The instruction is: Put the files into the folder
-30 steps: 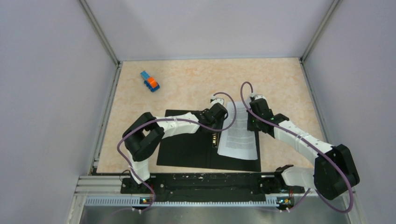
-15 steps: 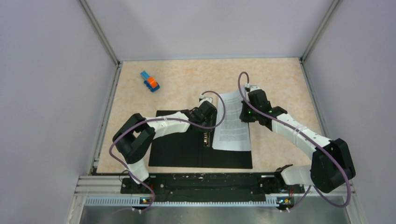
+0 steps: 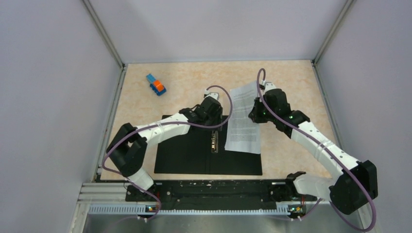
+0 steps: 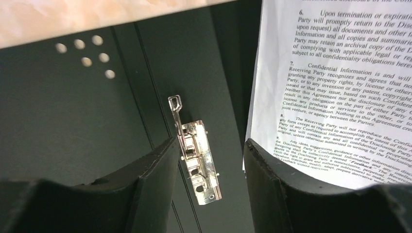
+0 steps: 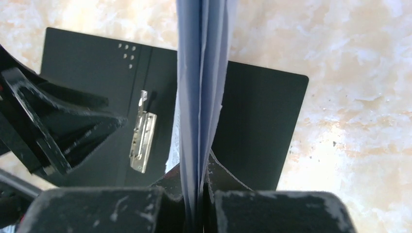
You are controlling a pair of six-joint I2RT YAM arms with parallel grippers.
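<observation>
The folder (image 3: 189, 150) lies open on the table, black inside up, with its metal spine clip (image 3: 214, 141) in the middle. The clip also shows in the left wrist view (image 4: 198, 158) and the right wrist view (image 5: 142, 138). My right gripper (image 3: 255, 114) is shut on the far right edge of the files (image 3: 243, 121), white printed sheets held tilted, their near end resting on the folder's right half. In the right wrist view the sheets (image 5: 201, 87) stand edge-on between the jaws. My left gripper (image 3: 214, 114) is open and empty, just above the clip (image 4: 209, 155).
A small blue-and-orange toy block (image 3: 156, 84) lies at the far left of the table. Grey walls enclose the table on three sides. The arms' black base rail (image 3: 209, 189) runs along the near edge.
My right gripper has lifted the files' far edge and drawn them back and up. My left gripper has moved left and back along the spine. The folder has shifted a little left.
</observation>
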